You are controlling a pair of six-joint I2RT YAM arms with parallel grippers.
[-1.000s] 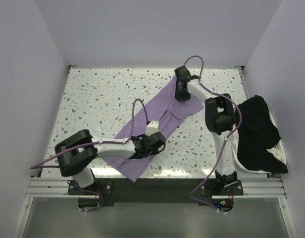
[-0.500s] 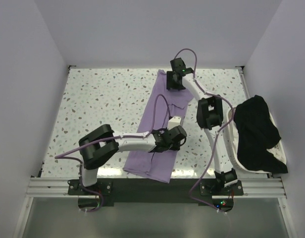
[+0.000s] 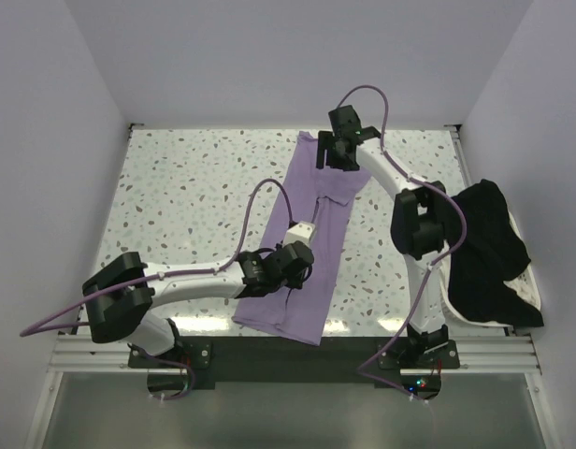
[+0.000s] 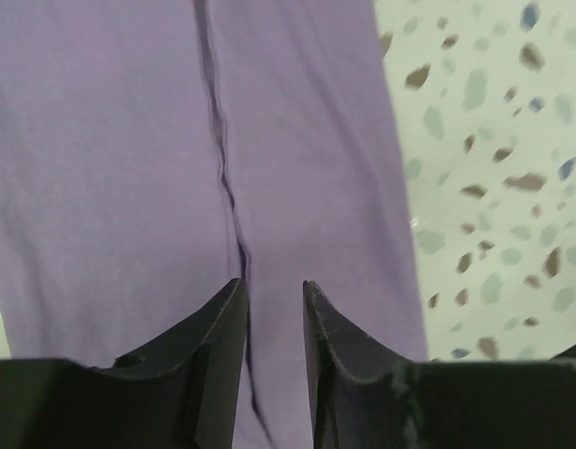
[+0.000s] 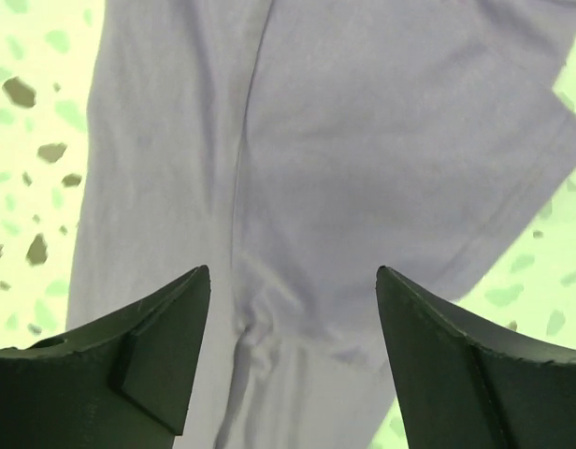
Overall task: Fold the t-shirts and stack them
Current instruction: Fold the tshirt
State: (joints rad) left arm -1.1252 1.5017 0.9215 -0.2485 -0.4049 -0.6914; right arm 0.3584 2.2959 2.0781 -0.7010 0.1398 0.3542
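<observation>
The pale lavender t-shirt (image 3: 324, 234) lies flat on the speckled table as a long narrow strip running from the far middle to the near edge. A crease runs along the t-shirt (image 4: 129, 168). My left gripper (image 3: 293, 262) hovers over its near half. The left gripper (image 4: 273, 282) is open by a narrow gap, with nothing in it. My right gripper (image 3: 327, 154) is over the far end, by a sleeve. The right gripper (image 5: 293, 271) is wide open above bunched fabric of the shirt (image 5: 363, 122). The black t-shirt (image 3: 480, 248) lies crumpled at the right.
The black shirt rests in a white bin (image 3: 447, 301) against the right wall. White walls close the table on three sides. A metal rail (image 3: 82, 351) with both arm bases runs along the near edge. Purple cables loop above each arm.
The lavender shirt has swung from a diagonal to nearly straight up the table. Both grippers have widened, the right one most. The left arm has drawn back leftward.
</observation>
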